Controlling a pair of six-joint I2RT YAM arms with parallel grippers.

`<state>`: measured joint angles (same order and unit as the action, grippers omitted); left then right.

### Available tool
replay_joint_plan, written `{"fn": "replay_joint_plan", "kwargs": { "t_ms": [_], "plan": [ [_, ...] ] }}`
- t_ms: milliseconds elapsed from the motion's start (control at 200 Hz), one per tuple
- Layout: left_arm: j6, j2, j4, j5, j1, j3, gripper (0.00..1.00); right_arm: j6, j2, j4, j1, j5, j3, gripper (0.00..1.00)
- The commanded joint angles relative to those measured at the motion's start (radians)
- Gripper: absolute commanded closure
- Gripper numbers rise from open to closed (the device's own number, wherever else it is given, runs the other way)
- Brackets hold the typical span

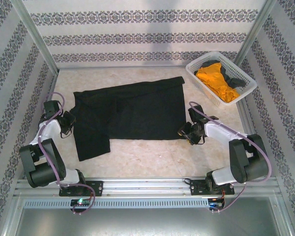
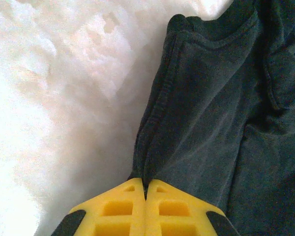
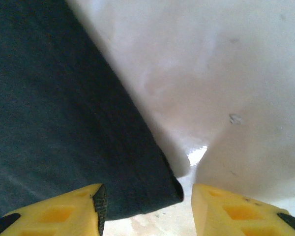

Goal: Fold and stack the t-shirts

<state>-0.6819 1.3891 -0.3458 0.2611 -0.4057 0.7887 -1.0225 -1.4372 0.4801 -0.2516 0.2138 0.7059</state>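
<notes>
A large black t-shirt [image 1: 132, 110] lay spread across the middle of the pale marbled surface [image 1: 152, 157], its far edge running at a slant and one part reaching down toward the near left. The left arm [image 1: 46, 132] reached in from the side to the shirt's left edge. In the left wrist view the left jaws were clenched, the two yellow fingers [image 2: 113, 206] pressed flat together with a raised ridge of the dark cloth pinched between their tips. A stitched hem ran up from that pinch, and beside it was bare surface.

The right arm [image 1: 221, 130] sat low at the shirt's near right corner. Seen from the right wrist, the right jaws stood released, with a clear gap between them. One yellow finger [image 3: 64, 214] hung over the black cloth and the other over bare surface, and the shirt's corner lay between the two (whether the cloth touched either finger, I could not tell).

At the far right corner of the surface stood a white lattice basket [image 1: 202, 87], turned at an angle to the walls. Inside it an orange-yellow t-shirt [image 1: 216, 81] lay crumpled on top, with another dark t-shirt [image 1: 234, 80] bunched just beside it against the basket's right side. The basket stood apart from the black t-shirt and from both arms
</notes>
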Motion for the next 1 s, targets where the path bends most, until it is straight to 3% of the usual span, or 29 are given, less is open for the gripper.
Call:
{"fn": "replay_joint_plan", "kwargs": {
  "t_ms": [0, 145, 270, 480, 659, 774, 994],
  "plan": [
    [-0.013, -0.032, -0.020, -0.008, 0.008, -0.012, 1.00, -0.063, -0.005, 0.017, -0.001, -0.030, -0.013, 0.49],
    [-0.031, -0.034, -0.007, 0.012, 0.010, -0.016, 1.00, -0.099, -0.039, -0.055, 0.000, -0.023, -0.024, 0.53],
    [-0.054, -0.032, 0.010, 0.040, 0.010, -0.017, 1.00, -0.107, -0.115, -0.119, 0.005, -0.011, 0.009, 0.64],
    [-0.089, -0.062, 0.019, 0.081, 0.011, -0.014, 1.00, -0.090, -0.103, -0.113, 0.007, -0.077, 0.071, 1.00],
    [-0.147, -0.191, -0.010, 0.052, 0.065, -0.017, 1.00, 0.046, 0.009, -0.065, 0.006, -0.170, 0.230, 1.00],
    [-0.220, -0.346, 0.007, -0.044, 0.147, -0.069, 1.00, 0.099, 0.064, -0.046, 0.007, -0.186, 0.287, 1.00],
    [-0.187, -0.570, -0.240, -0.114, 0.240, 0.022, 1.00, 0.202, 0.234, -0.055, -0.013, -0.223, 0.318, 1.00]
  ]
}}
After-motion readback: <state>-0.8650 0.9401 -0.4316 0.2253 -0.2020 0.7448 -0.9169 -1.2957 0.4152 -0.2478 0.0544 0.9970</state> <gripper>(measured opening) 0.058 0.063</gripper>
